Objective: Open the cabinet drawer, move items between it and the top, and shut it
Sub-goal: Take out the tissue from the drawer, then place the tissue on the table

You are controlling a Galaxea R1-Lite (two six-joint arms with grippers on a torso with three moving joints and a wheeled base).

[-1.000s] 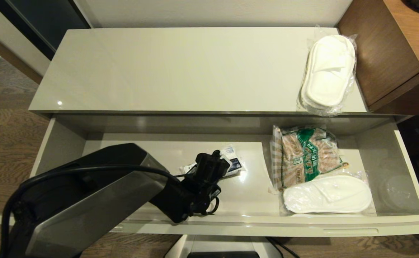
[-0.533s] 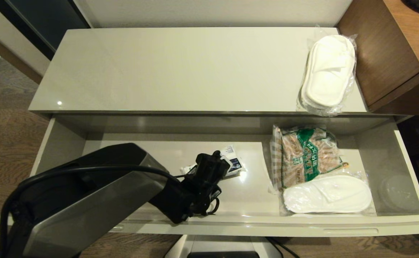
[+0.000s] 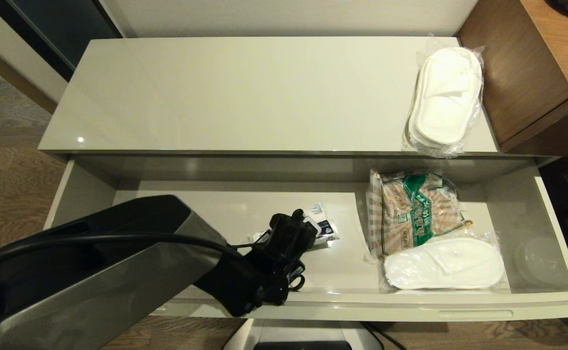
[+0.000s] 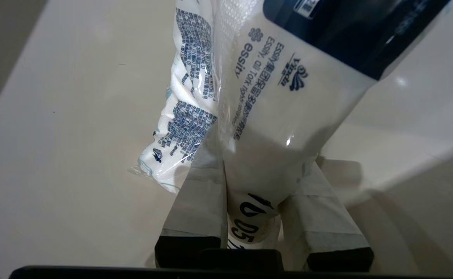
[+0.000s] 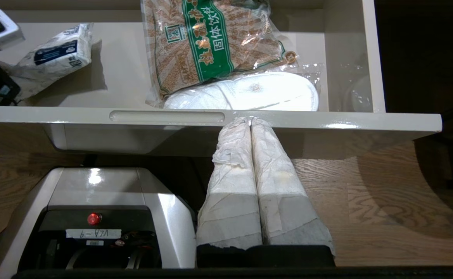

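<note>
The cabinet drawer [image 3: 313, 311] stands pulled out in front of the top [image 3: 240, 92]. My left gripper [image 3: 307, 224] reaches into the drawer's middle and is shut on the small white tissue pack [image 3: 325, 224]. In the left wrist view the pack [image 4: 284, 116], with its blue print, sits pinched between the fingers [image 4: 195, 201], its far end tilted above the drawer floor. One wrapped pair of white slippers [image 3: 445, 97] lies on the top's right end. Another [image 3: 443, 264] lies at the drawer's right front. My right gripper [image 5: 250, 121] is shut on nothing, parked just below the drawer's front rim [image 5: 327, 118].
A brown-and-green checked snack bag [image 3: 415, 209] lies in the drawer behind the slippers. A clear round object [image 3: 537, 257] sits at the drawer's right end. The brown wooden desk [image 3: 532, 63] adjoins the top on the right. The robot base [image 5: 94, 221] is under the drawer front.
My left gripper has shifted slightly right and toward the drawer's front, carrying the tissue pack with it. The right arm has not moved.
</note>
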